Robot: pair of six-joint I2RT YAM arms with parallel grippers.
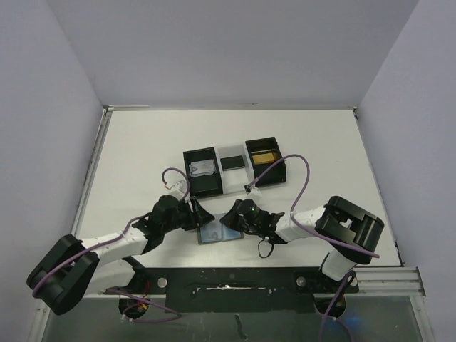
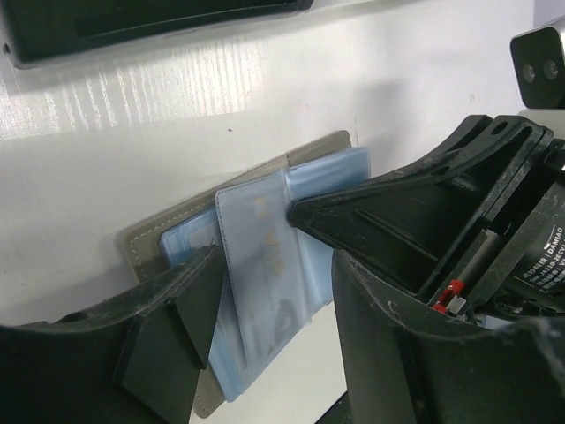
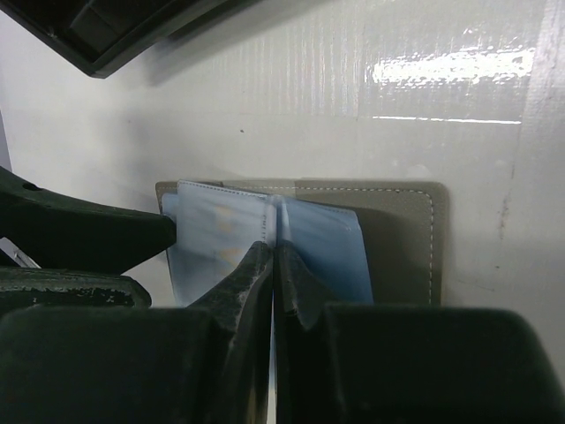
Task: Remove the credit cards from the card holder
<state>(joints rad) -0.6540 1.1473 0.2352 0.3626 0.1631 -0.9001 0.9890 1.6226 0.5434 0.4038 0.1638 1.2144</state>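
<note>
The grey card holder (image 1: 216, 233) lies open on the white table between my two grippers. Its blue-grey clear sleeves (image 2: 331, 177) fan out over the grey cover (image 3: 402, 238). My right gripper (image 3: 275, 253) is shut on the upright edge of the middle sleeve; from above it sits at the holder's right side (image 1: 236, 219). A card with faint yellow print (image 2: 269, 247) shows through the raised sleeve. My left gripper (image 2: 278, 296) is open and straddles that raised sleeve. Its left finger (image 2: 181, 318) rests against the sleeve's edge, and the right finger (image 2: 388, 344) stands apart from it.
A black-and-white three-compartment tray (image 1: 231, 187) stands just behind the holder. A gold card (image 1: 265, 157) lies in its right compartment and a grey item (image 1: 201, 168) in its left. The tray's black wall (image 2: 132, 26) is close above the holder. White walls enclose the table.
</note>
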